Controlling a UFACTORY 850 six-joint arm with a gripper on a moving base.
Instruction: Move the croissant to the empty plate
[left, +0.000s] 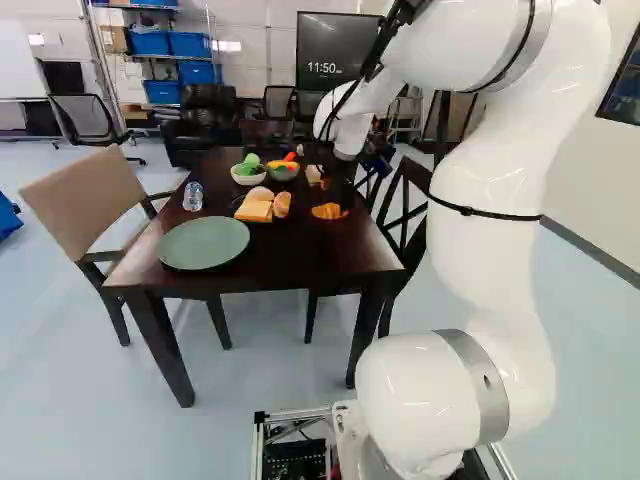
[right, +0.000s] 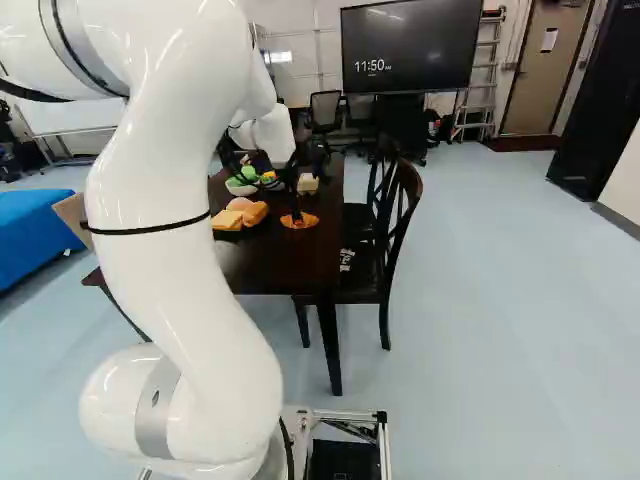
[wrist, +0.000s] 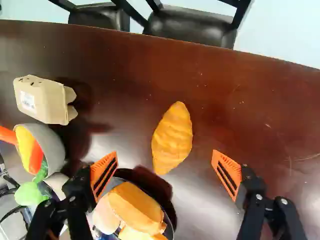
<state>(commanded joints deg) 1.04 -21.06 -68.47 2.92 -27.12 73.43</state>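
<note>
My gripper (left: 345, 188) hangs over the far right part of the dark table, just above the croissant (left: 328, 211). In the wrist view the gripper (wrist: 164, 155) stands open, its orange fingers wide apart. The croissant (wrist: 172, 137) lies on bare tabletop, mostly ahead of the fingertips, with one end reaching between them; neither finger touches it. The empty green plate (left: 204, 243) rests at the near left of the table in the left base view, apart from the croissant; the wrist view does not show it.
Beside one finger is a dark plate with bread-like pieces (wrist: 136, 206). Farther off are a bowl of toy vegetables (wrist: 50, 145) and an egg carton (wrist: 45, 100). A clear bottle (left: 193, 196) stands behind the green plate. Chairs (right: 385, 235) line the table's sides.
</note>
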